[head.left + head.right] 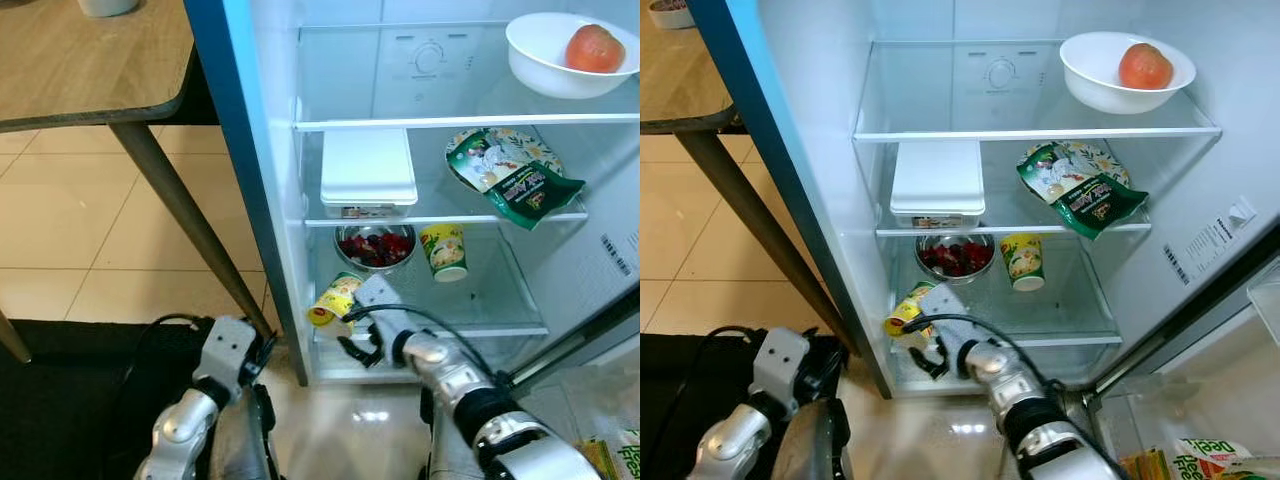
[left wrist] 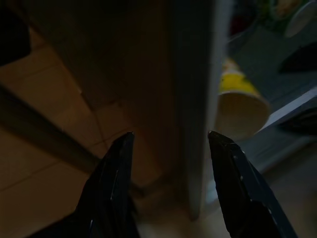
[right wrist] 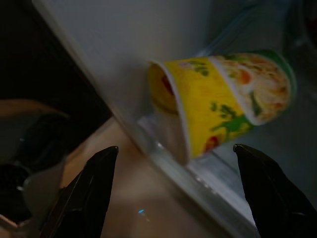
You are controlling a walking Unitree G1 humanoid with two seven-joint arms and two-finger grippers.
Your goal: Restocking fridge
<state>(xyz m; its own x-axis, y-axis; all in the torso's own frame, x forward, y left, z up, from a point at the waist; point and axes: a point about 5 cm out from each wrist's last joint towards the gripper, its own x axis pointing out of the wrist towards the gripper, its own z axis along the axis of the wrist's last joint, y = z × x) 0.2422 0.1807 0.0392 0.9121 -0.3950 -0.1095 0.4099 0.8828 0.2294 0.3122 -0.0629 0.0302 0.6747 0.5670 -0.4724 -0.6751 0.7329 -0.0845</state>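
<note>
Restocking looks nearly done: right hand (image 1: 358,347), fingers spread and empty, sits lower centre beside the tipped yellow cup (image 1: 334,299) on the fridge's bottom shelf (image 1: 500,300), which likely needs righting.

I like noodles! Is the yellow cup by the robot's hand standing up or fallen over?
Fallen over. The yellow cup lies on its side at the bottom shelf's front edge, while the right gripper hangs open beside it.
</note>
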